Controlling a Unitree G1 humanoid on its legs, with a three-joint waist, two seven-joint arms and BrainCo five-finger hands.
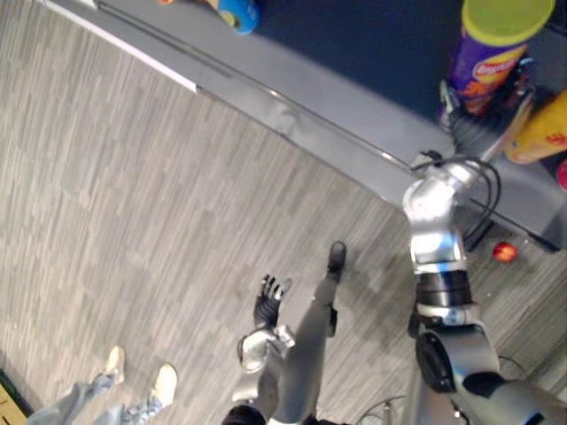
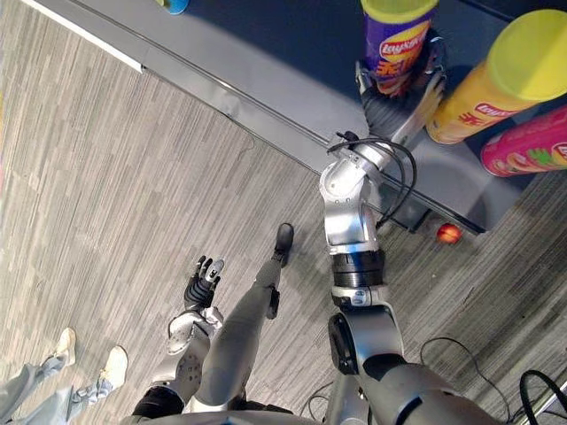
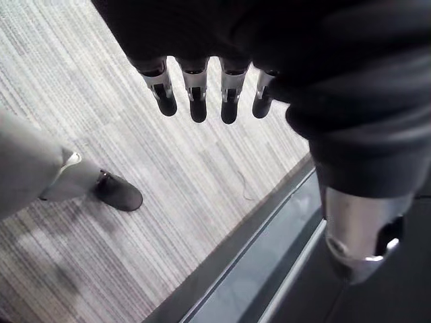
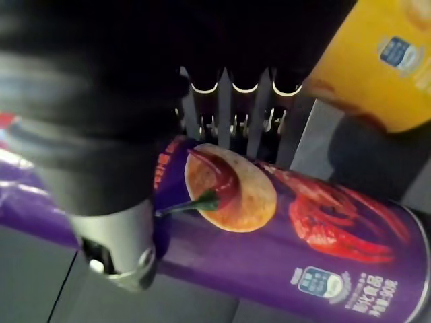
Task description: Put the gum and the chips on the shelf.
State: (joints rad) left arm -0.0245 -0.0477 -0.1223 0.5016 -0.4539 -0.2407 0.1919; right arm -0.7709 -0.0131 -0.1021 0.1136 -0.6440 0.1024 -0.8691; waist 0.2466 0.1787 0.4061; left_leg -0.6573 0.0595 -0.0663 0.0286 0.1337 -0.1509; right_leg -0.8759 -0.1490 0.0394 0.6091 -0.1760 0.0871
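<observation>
Item: tall purple cardboard chips can with yellow lid [image 2: 397,40], upright on the dark blue, grey-edged shelf [image 2: 283,35], one o'clock. Right robot hand [image 2: 387,106] clasps its base, probably steadying it for placement. Left robot hand [image 2: 202,283], seven o'clock: fingers relaxed, empty, spare.

The chips can [image 2: 396,44] is purple with a yellow-green lid, printed with a tan crisp, a red chilli and a red crayfish. The orange-yellow can [image 2: 496,88] has a plain yellow lid, and the pink can [image 2: 532,149] carries pale lettering. The shelf [image 2: 292,40] is dark blue, edged in grey. The floor [image 1: 133,177] is grey in fine streaks, and the ball [image 2: 449,234] is red. The fingers [image 3: 196,94] of my left hand [image 2: 202,283] are silver, dark-tipped.
</observation>
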